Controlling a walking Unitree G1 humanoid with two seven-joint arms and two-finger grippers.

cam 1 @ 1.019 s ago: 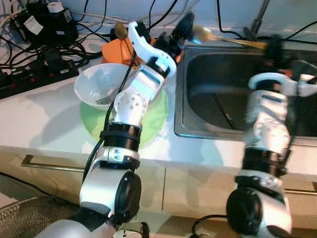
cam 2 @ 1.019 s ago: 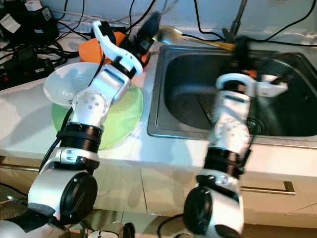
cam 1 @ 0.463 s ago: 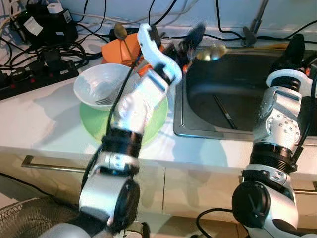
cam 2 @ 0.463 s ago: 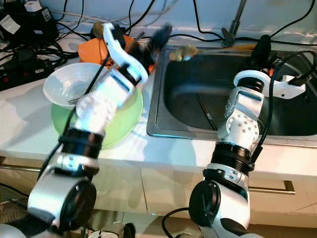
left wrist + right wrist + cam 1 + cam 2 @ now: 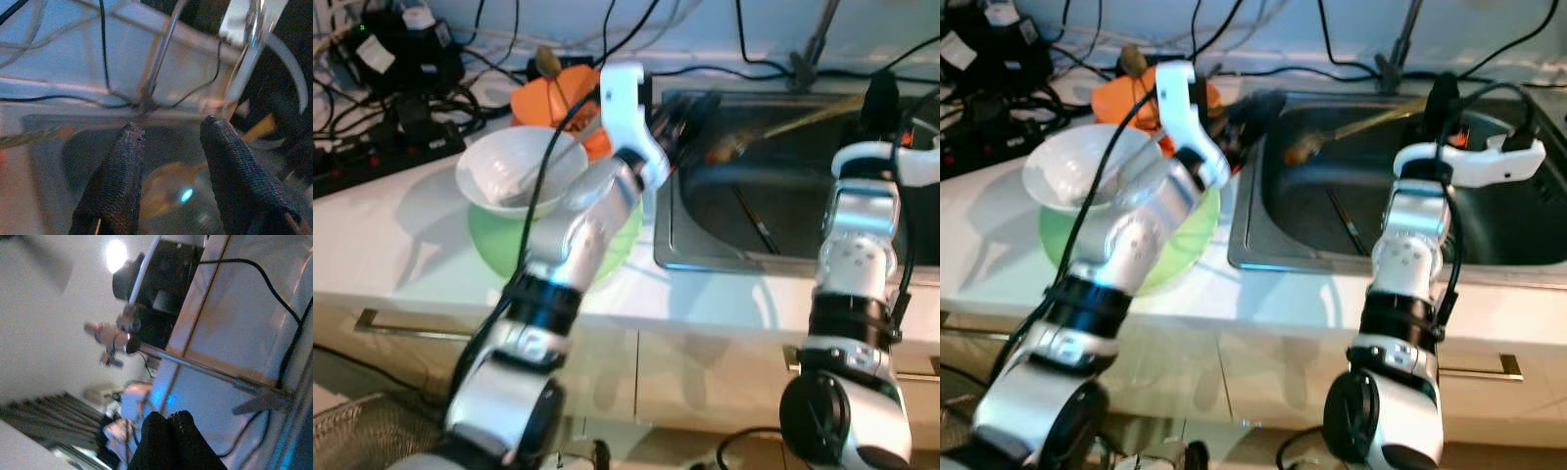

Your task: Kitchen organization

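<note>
A golden spoon (image 5: 729, 149) hangs tilted over the steel sink (image 5: 664, 225), bowl end low and handle rising to the right. Its handle end meets my right gripper (image 5: 878, 88), which points upward at the sink's back right, fingers (image 5: 164, 431) pressed shut. My left gripper (image 5: 690, 110) reaches over the sink's left rim, open. In the left wrist view, the spoon's bowl (image 5: 159, 191) lies below the gap between its fingers (image 5: 117, 181), not touched. A white bowl (image 5: 504, 166) holding a fork sits on a green plate (image 5: 499, 255) on the counter.
An orange object (image 5: 540, 98) lies behind the bowl. Power strips (image 5: 372, 147), a black device (image 5: 406, 54) and tangled cables crowd the counter's back left. The faucet (image 5: 811, 54) stands behind the sink. A dark utensil (image 5: 756, 223) lies in the basin.
The spoon's bowl end has swung down from the sink's back rim into the basin. The right gripper has turned upright. The left arm has leaned further towards the sink.
</note>
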